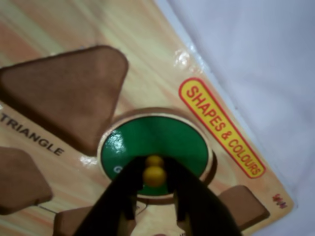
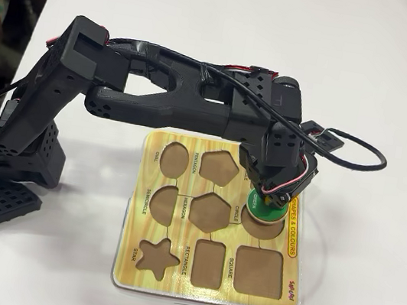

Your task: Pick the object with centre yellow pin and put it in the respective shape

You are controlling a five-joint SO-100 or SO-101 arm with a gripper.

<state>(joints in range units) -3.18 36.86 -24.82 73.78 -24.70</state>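
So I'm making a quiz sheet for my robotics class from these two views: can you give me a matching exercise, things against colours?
Things:
1. disc
2. knob
3. triangle cut-out
4. gripper

Colours:
A. brown
B. black
C. green
D. yellow

Pairs: 1-C, 2-D, 3-A, 4-B
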